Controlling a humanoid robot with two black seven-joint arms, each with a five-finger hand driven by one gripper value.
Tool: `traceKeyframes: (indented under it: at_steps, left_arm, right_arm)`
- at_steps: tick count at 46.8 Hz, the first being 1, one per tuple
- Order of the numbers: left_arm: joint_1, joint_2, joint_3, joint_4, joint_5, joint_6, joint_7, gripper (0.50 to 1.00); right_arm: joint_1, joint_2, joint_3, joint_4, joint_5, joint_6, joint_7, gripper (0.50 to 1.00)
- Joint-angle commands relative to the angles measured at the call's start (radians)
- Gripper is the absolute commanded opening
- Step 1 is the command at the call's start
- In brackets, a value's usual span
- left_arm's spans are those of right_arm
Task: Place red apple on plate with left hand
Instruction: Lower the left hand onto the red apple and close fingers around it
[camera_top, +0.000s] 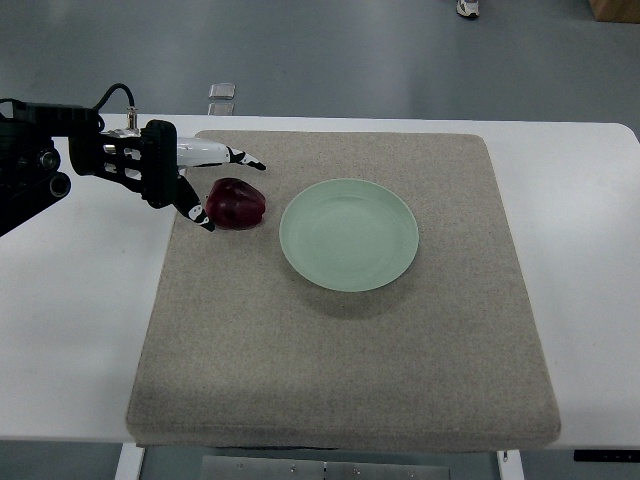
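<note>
Progress: early days, I'd say. Nothing is on the plate (349, 234) yet, so the whole carry-and-set-down part is left.

Apple: the red apple (236, 203) sits on the grey mat (340, 350), just beside the plate on its left edge side, with a thin strip of mat showing between them. Not lifted as far as I can tell.

Left hand: the left hand (195, 180) is right up against the apple, on the side away from the plate. Arm comes in from the left.

Fingers: spread, not clamped. One set of fingers (245, 159) reaches past the far side of the apple, another pokes down along its near-left side, so they bracket it loosely. Whether any tip actually touches the skin, I can't tell.

Plate: pale green, bare inside, roughly mid-mat.

Right hand: not showing anywhere.

Desk: white desk (70, 340) under the mat, on every side of the plate.

Still to do: close on the apple, lift, shift it over to the plate, let go. My guess is the grasp is the step in hand.
</note>
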Motion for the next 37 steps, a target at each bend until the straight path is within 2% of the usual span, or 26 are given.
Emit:
traceKeyframes:
  at_steps: [1, 13, 22, 30, 37]
  left_arm:
    - [0.000, -0.015, 0.001, 0.014, 0.006, 0.001, 0.000, 0.996]
    - [-0.001, -0.038, 0.015, 0.035, 0.038, 0.002, 0.002, 0.992]
    - [-0.003, -0.064, 0.015, 0.047, 0.049, 0.002, 0.000, 0.966]
    - [-0.001, -0.064, 0.018, 0.049, 0.050, 0.002, -0.001, 0.821]
    - [-0.003, -0.064, 0.016, 0.052, 0.075, 0.004, -0.001, 0.726]
  right_arm:
    - [0.000, 0.000, 0.000, 0.000, 0.000, 0.000, 0.000, 0.964]
    - [0.000, 0.000, 0.000, 0.000, 0.000, 0.000, 0.000, 0.964]
    - [0.000, 0.000, 0.000, 0.000, 0.000, 0.000, 0.000, 0.964]
    - [0.000, 0.000, 0.000, 0.000, 0.000, 0.000, 0.000, 0.964]
    - [0.000, 0.000, 0.000, 0.000, 0.000, 0.000, 0.000, 0.964]
